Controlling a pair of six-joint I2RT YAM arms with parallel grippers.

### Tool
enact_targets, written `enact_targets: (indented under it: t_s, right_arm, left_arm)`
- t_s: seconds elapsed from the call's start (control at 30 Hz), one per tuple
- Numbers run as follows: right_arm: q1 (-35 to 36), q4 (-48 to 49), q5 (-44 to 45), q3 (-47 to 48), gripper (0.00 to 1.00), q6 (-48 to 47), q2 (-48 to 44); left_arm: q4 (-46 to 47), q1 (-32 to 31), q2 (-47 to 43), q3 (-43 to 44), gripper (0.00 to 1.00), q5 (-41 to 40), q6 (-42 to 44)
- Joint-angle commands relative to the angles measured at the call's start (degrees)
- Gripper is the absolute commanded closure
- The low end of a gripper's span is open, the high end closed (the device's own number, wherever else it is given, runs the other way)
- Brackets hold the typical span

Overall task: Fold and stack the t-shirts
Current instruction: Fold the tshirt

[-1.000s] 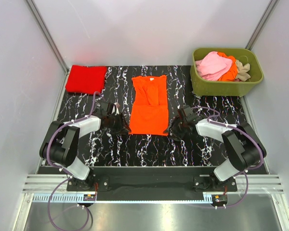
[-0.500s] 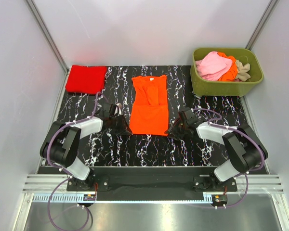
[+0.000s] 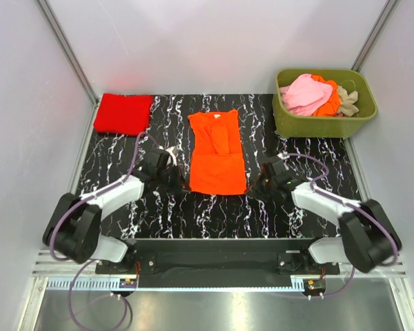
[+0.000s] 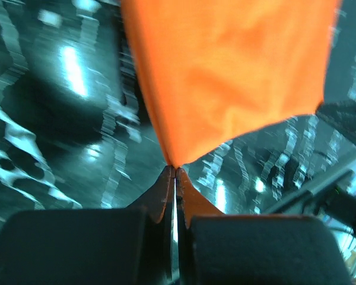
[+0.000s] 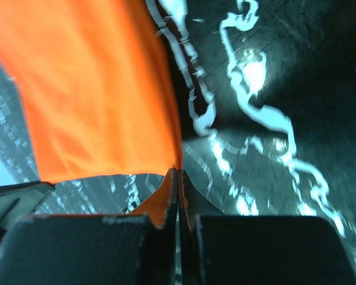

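Note:
A bright orange t-shirt (image 3: 216, 155) lies folded lengthwise in the middle of the black marbled table (image 3: 207, 207). My left gripper (image 3: 183, 185) is shut on its near left corner, and the orange cloth (image 4: 225, 77) rises from the pinched tips (image 4: 175, 169). My right gripper (image 3: 251, 187) is shut on the near right corner, where the orange cloth (image 5: 95, 89) meets the closed tips (image 5: 178, 171). The near hem is lifted a little off the table. A folded red t-shirt (image 3: 123, 113) rests at the back left. Pink, orange and beige t-shirts (image 3: 317, 95) are heaped in the tub.
The olive-green plastic tub (image 3: 326, 123) stands at the back right corner. White walls with metal posts close in the table on three sides. Both arm bases sit on the black rail (image 3: 214, 255) at the near edge.
Both grippers shut on the orange shirt's near corners. The near hem has risen slightly, and both grippers have risen with it.

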Motion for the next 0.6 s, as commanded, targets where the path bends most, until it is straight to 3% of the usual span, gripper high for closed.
enact_targets:
  t_s: [0.0,0.37,0.47,0.57]
  right_arm:
    - [0.51,-8.63,2.82,-0.35,1.00,-3.60,-7.36]
    - [1.30,-17.88,0.01,-4.92,1.00,-3.60,-30.31]
    - [1.22,-17.97,1.50,-2.12,1.00,-6.05,-31.82]
    - [1.22,-18.41,3.96,3.67,1.00,-10.01,-27.35]
  left_arm:
    - [-0.99,-2.99,-8.50,-2.42,1.00,-3.00,-2.11]
    - [-11.44,-16.62,-26.01,-4.19,1.00,-8.54,-11.69]
    - [-12.94,-16.62,-23.57,-2.00,1.00,-9.68,-9.95]
    - [-14.88,-15.57,-18.31,3.96,1.00,-10.39,-7.75]
